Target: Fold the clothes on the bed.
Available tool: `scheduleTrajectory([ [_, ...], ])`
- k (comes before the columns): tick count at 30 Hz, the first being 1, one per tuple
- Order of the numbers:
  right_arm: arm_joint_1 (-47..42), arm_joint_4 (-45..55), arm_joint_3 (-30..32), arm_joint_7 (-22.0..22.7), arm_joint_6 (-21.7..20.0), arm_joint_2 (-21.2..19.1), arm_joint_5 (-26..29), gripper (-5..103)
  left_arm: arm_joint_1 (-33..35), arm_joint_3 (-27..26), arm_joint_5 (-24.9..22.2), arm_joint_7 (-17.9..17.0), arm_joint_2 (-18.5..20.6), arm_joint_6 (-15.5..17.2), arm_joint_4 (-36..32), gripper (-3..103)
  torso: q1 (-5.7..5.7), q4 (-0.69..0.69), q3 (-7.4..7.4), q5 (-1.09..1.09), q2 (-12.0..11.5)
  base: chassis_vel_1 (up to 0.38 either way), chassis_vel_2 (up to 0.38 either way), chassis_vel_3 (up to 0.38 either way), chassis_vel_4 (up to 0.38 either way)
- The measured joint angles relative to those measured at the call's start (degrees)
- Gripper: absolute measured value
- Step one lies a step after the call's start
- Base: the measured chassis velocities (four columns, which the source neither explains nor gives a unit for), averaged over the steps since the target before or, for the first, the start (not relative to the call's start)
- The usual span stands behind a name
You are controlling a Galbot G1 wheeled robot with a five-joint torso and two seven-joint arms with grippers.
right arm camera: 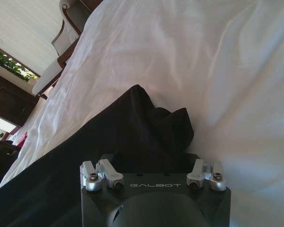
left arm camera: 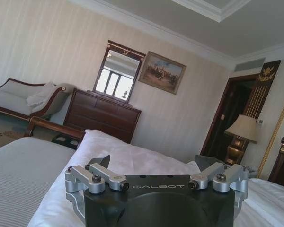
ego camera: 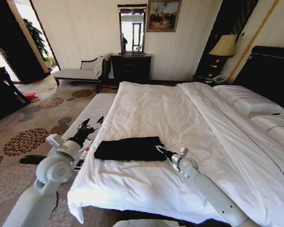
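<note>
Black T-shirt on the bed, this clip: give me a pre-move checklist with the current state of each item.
1. The black T-shirt lies as a compact folded rectangle: ok.
2. It rests wholly on the bed, near the foot end: ok.
3. Left end effector is clear of the cloth, raised over the bed's left edge, fingers open: ok.
4. Right end effector at the shirt's right edge; gripping the fabric: not yet, fingers still closing.
5. Right corner of the shirt is flat: not ok, the right wrist view shows it bunched into a raised peak.
6. White duvet around the shirt is smooth: not ok, it is wrinkled.
</note>
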Motion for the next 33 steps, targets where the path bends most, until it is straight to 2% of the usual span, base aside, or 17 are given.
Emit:
scheduleTrajectory([
  [1,0.00,-0.03,-0.02,-0.11,0.04,0.04,-0.08,73,-0.12,0.10,0.06,-0.01,-0.12,0.00,0.16,100,0.00,0.00,0.00,0.00,0.00,0.000,0.000,0.000,0.000],
  [3,0.00,-0.06,-0.07,-0.36,0.25,0.12,-0.30,63,-0.28,0.31,0.19,-0.04,-0.39,-0.01,0.46,100,0.00,0.01,0.00,0.00,0.00,0.000,0.000,0.000,0.000],
  [4,0.00,-0.06,-0.07,-0.36,0.25,0.12,-0.30,63,-0.28,0.31,0.19,-0.04,-0.39,-0.01,0.46,100,0.00,0.01,0.00,0.00,0.00,0.000,0.000,0.000,0.000],
  [8,0.02,-0.05,-0.15,-0.69,0.95,0.17,-0.76,40,-0.33,0.36,0.60,-0.05,-0.50,-0.15,0.89,100,0.00,0.01,0.00,0.00,0.00,0.000,0.000,0.000,0.000],
  [13,0.05,0.05,-0.21,-0.82,1.77,0.36,-1.22,30,-0.25,0.31,1.02,-0.07,-0.58,-0.30,1.13,100,0.00,0.01,0.00,0.00,0.00,0.000,0.000,0.000,0.000],
  [17,-0.09,0.85,-0.13,-0.67,2.45,0.46,-1.33,9,-0.04,0.22,1.33,-0.24,-0.73,-0.33,1.21,100,0.00,0.01,0.00,0.00,0.00,0.000,0.000,0.000,0.000],
  [19,-0.21,1.13,-0.02,-0.58,2.52,0.46,-1.32,9,-0.02,0.19,1.37,-0.26,-0.74,-0.34,1.21,100,0.00,0.01,0.00,0.00,0.00,0.000,0.000,0.000,0.000],
  [21,-0.74,2.05,0.36,-0.20,2.72,0.40,-1.29,4,0.04,0.11,1.43,-0.36,-0.77,-0.36,1.21,100,0.00,0.01,0.00,0.00,0.00,0.000,0.000,0.000,0.000],
  [33,-3.78,7.09,4.38,2.22,2.83,-1.00,0.95,4,0.43,0.16,1.94,-0.78,-1.33,-0.38,1.06,100,0.00,0.02,0.00,0.01,0.00,0.000,0.000,0.000,0.000],
])
